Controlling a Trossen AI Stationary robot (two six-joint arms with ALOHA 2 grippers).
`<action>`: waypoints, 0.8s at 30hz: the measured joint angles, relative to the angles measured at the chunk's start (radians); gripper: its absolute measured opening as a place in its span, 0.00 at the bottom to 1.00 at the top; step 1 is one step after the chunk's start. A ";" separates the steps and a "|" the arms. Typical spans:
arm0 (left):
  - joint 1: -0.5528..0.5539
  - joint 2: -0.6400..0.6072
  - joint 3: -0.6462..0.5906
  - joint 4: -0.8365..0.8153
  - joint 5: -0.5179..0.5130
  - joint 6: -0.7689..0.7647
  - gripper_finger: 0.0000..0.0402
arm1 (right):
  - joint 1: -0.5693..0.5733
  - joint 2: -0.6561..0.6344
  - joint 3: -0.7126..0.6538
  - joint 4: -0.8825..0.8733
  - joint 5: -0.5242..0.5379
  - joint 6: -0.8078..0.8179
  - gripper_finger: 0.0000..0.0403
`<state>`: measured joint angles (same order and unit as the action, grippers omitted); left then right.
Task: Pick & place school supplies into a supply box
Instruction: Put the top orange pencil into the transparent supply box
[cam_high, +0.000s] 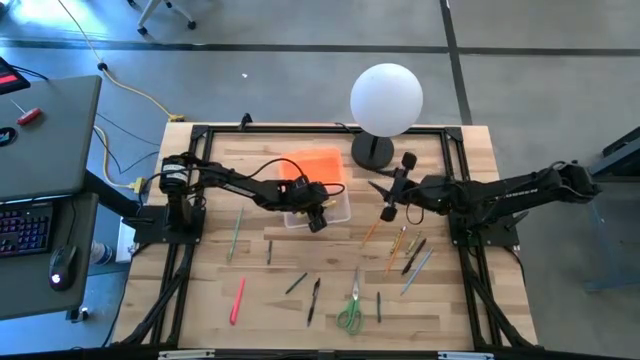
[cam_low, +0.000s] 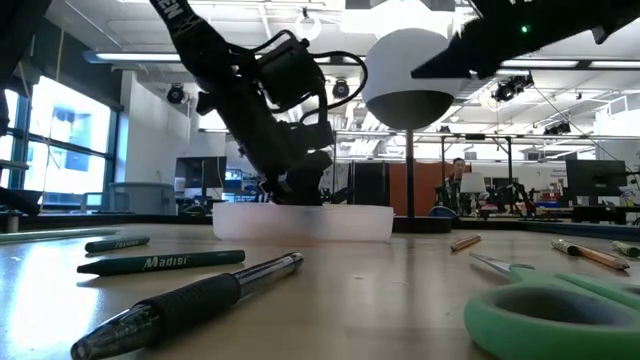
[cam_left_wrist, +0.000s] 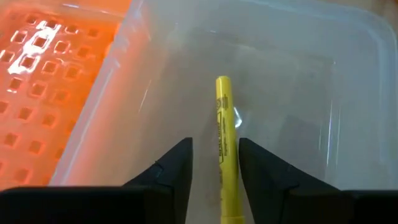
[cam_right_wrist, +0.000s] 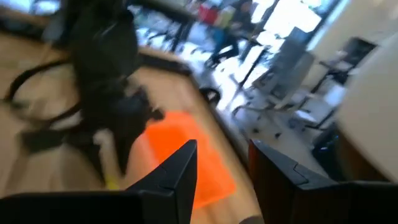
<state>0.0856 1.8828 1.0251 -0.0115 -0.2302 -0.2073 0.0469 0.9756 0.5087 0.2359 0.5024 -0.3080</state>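
Observation:
The supply box (cam_high: 318, 205) is a clear plastic tub near the table's middle, and its orange lid (cam_high: 316, 166) lies against its far side. My left gripper (cam_left_wrist: 215, 163) reaches down into the box (cam_left_wrist: 292, 74) from the left, open. A yellow pen (cam_left_wrist: 225, 134) lies on the box floor between its fingers. My right gripper (cam_high: 385, 195) hovers open above the table to the right of the box, pointing toward it, holding nothing. Loose pens and pencils (cam_high: 408, 250), a pink-red marker (cam_high: 237, 300) and green scissors (cam_high: 350, 312) lie on the near half of the table.
A white globe lamp (cam_high: 386, 98) stands on its dark base at the far edge, just behind my right gripper. In the low view a green pen (cam_low: 160, 262), a black pen (cam_low: 190, 305) and the scissors (cam_low: 560, 318) lie close to the camera, well in front of the box (cam_low: 305, 222).

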 joint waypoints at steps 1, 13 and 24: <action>0.000 0.000 0.013 -0.015 0.000 0.005 0.40 | 0.001 0.000 0.000 -0.036 -0.034 0.014 0.31; 0.000 -0.016 0.301 -0.467 -0.007 0.140 0.36 | -0.001 0.016 0.000 -0.178 -0.423 0.091 0.31; -0.001 -0.135 0.492 -0.891 -0.143 0.132 0.36 | -0.001 0.228 0.000 -0.223 -0.556 0.078 0.31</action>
<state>0.0849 1.7481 1.5168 -0.9026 -0.3736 -0.0752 0.0460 1.2039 0.5091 0.0131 -0.0536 -0.2299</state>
